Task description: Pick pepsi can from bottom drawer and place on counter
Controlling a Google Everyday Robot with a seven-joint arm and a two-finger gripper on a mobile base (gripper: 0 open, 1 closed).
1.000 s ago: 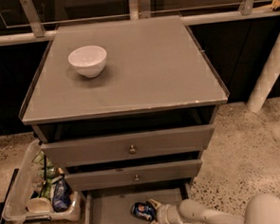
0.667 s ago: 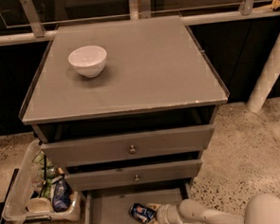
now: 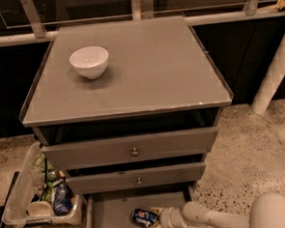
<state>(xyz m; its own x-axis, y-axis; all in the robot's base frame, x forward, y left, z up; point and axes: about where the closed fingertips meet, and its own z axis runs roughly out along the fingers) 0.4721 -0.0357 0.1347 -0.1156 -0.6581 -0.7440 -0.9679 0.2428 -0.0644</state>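
The gripper [image 3: 156, 220] is sitting low inside the bottom drawer [image 3: 110, 218], touching the pepsi can [image 3: 140, 216]; whether it is clamping the can cannot be told. The can, dark blue with a red-white-blue logo, is lying on its side on the drawer's floor, at about the drawer's middle, left to right.

Smooth pale plastic gripper [image 3: 154, 219] in the matt grey bottom drawer [image 3: 110, 218]; glossy metal pepsi can [image 3: 140, 216] just beside it; glossy grey counter [image 3: 149, 72] above.
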